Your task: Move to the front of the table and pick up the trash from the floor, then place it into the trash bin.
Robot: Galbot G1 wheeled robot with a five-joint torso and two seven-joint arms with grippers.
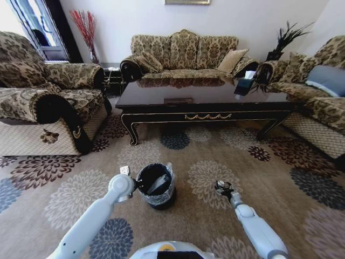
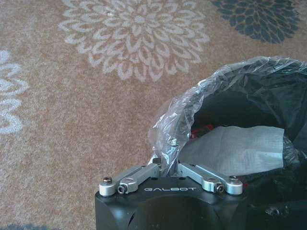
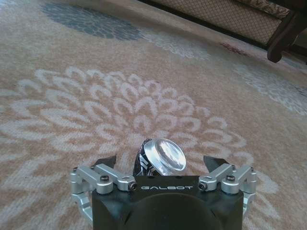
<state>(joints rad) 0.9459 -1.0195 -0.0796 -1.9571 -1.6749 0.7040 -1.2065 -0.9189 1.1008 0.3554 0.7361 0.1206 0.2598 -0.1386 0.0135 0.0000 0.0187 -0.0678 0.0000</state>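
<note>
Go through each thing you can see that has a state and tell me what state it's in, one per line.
Round black trash bin with clear plastic liner: upright, open, on the carpet.
Flat white paper-like piece: inside the bin.
Left gripper: jaws shut, at the bin's rim.
Right gripper: jaws open around a small shiny silver round item.

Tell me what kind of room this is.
Most likely a living room: patterned sofas and armchairs ring a dark coffee table on a flowered carpet. A lined bin stands on the carpet.
</note>
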